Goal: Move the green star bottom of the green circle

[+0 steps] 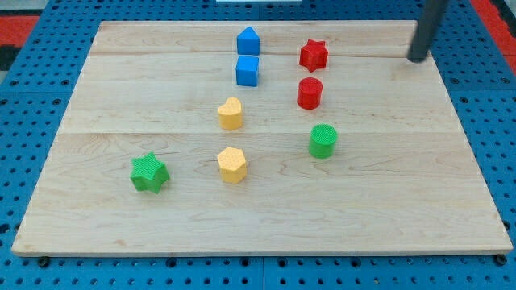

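Observation:
The green star (pixel 149 172) lies at the view's lower left of the wooden board (pixel 387 201). The green circle (pixel 323 141) stands right of centre, far to the star's right and a little higher. My tip (pixel 418 59) is at the view's upper right, near the board's far right edge, well away from both green blocks and touching no block.
A blue pentagon-like block (pixel 248 40) and a blue cube (pixel 247 70) sit at top centre. A red star (pixel 314 55) and a red circle (pixel 310 93) are to their right. A yellow heart (pixel 230 113) and a yellow hexagon (pixel 232 164) lie between the green blocks.

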`<state>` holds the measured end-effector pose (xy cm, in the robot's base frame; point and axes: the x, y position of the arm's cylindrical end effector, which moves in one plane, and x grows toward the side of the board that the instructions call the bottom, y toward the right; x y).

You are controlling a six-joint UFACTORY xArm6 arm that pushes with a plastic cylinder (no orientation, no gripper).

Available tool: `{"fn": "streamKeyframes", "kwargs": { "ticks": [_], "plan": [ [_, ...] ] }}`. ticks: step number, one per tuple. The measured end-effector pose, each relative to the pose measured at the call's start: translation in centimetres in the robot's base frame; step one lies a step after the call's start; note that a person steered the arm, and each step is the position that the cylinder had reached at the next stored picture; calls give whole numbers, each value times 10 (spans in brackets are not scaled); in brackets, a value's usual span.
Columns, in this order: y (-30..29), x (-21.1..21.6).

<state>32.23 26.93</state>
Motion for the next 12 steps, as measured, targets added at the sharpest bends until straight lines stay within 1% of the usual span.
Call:
{"fn": "streamKeyframes", "kwargs": {
  "ticks": [2,3,4,6,7,8,9,10,11,12],
  "plan": [
    [8,195],
    [-22,281],
    [-154,288],
    [-440,287],
    [-520,250],
    [-519,180],
    [-452,146],
    [-433,164],
    [-429,194],
    [-413,198]
  ]
}}
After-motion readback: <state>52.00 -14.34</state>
